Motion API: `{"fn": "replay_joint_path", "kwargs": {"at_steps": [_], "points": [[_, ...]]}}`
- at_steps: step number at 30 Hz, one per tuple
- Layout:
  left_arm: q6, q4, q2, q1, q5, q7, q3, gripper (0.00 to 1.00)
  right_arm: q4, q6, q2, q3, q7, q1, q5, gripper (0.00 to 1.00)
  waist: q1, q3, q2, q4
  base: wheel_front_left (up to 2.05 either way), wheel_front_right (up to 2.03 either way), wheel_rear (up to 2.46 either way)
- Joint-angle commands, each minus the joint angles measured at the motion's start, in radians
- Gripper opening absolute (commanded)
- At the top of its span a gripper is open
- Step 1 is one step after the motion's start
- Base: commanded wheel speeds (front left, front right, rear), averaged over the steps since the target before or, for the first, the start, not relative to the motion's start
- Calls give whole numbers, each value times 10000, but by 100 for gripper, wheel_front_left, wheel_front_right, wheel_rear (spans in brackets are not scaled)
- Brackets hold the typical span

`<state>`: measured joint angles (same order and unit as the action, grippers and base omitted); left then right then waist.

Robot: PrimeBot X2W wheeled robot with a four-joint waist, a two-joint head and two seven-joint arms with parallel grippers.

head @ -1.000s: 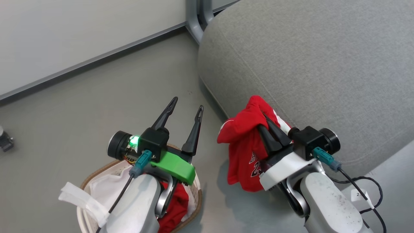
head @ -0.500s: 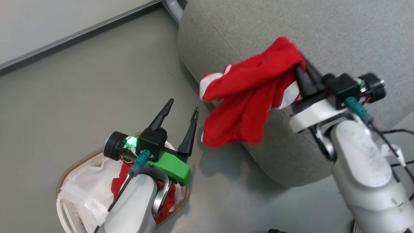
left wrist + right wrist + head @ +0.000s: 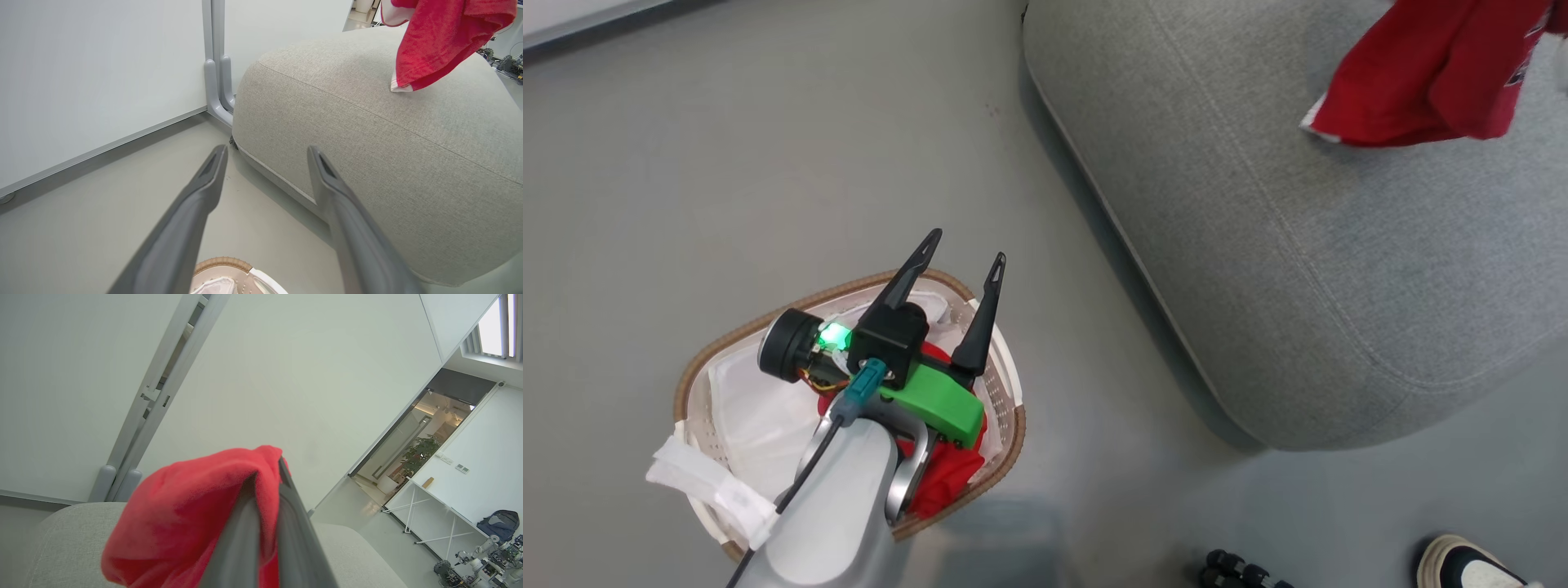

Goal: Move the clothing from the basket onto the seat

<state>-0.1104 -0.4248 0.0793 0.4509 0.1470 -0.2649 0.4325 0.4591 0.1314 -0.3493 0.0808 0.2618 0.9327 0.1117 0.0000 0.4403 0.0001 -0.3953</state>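
Red clothing (image 3: 1421, 73) hangs over the seat (image 3: 1298, 286), pinched in the closed right hand (image 3: 267, 469). Left hand (image 3: 965, 248) hovers spread wide, empty, above the basket (image 3: 768, 314) holding more clothing.

1. The jersey (image 3: 1429, 73) is bright red, with a white trim band at its lower corner.
2. A second garment (image 3: 947, 474) in the basket is the same plain red.
3. The basket (image 3: 999, 396) has white perforated walls, a brown woven rim and a white cloth liner (image 3: 752, 408).
4. The seat (image 3: 1298, 269) is plain grey woven fabric with matching stitched seams.
5. The floor (image 3: 727, 163) is flat grey and the wall (image 3: 81, 61) is white.
6. The left gripper (image 3: 964, 249) has black fingers, a bright green bracket (image 3: 935, 404), a glowing green light (image 3: 833, 335) and a teal connector (image 3: 862, 388), on a pale grey forearm (image 3: 833, 506).
7. The right gripper (image 3: 267, 470) has dark grey fingers.
8. A shoe (image 3: 1462, 563) is white and black.
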Motion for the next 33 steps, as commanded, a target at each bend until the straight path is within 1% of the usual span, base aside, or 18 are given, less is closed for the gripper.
{"fn": "replay_joint_path", "kwargs": {"at_steps": [1, 4, 8, 14, 15, 17, 18, 19, 20, 21, 24, 27, 33], "points": [[-35, 16, 113, 231, -99, 7, -27, 100, 196, -14, -132, 230, 47, 298, 192, 0, 0, 528, -1, 457, 0, 0, 0], [-56, 34, 136, 329, -121, 8, -26, 100, 730, -14, -430, 763, 47, 831, 535, 0, 0, 824, -1, 668, 0, 0, 0], [-86, 77, 128, 509, -156, 8, -20, 100, 1476, -14, -635, 1553, 47, 1240, 1058, 0, 0, 1185, -1, 971, 0, 0, 0], [-93, 163, 62, 784, -195, 8, -111, 100, 2182, -14, -518, 2676, 47, 1213, 1687, 0, 0, 1693, -1, 1395, 0, 0, 0], [-96, 173, 58, 812, -211, 7, -119, 100, 2295, -14, -499, 2852, 47, 1130, 1793, 4, 0, 1758, -1, 1444, 0, 0, 0], [-102, 170, 49, 837, -232, 7, -147, 100, 2544, -14, -391, 3263, 47, 925, 2025, 25, 0, 1865, -1, 1542, 0, 0, 0], [-104, 168, 41, 855, -234, 9, -176, 100, 2672, -14, -262, 3514, 47, 801, 2173, 40, 0, 1912, -1, 1601, 0, 0, 0], [-105, 163, 36, 867, -229, 7, -199, 100, 2742, -14, -180, 3658, 47, 698, 2250, 47, 0, 1925, -1, 1633, 0, 0, 0], [-106, 150, 35, 869, -225, 7, -235, 100, 2797, -14, -72, 3847, 47, 569, 2289, 93, 0, 1929, -1, 1667, 0, 0, 0], [-102, 138, 35, 862, -218, 9, -272, 100, 2820, -14, 7, 3980, 47, 433, 2349, 100, 0, 1915, -1, 1694, 0, 0, 0], [-62, 122, 22, 782, -186, 9, -392, 100, 2747, -14, 302, 4394, 47, -93, 2352, 100, 0, 1814, -1, 1738, 0, 0, 0], [-12, 102, 50, 635, -166, 7, -559, 100, 2607, -14, 611, 4511, 47, -575, 2307, 100, 0, 1646, -1, 1714, 0, 0, 0], [135, 64, 68, 398, -147, 9, -991, 100, 2001, -14, 1087, 4348, 47, -1859, 1984, 100, 0, 1121, -1, 1668, 0, 0, 0]]}}
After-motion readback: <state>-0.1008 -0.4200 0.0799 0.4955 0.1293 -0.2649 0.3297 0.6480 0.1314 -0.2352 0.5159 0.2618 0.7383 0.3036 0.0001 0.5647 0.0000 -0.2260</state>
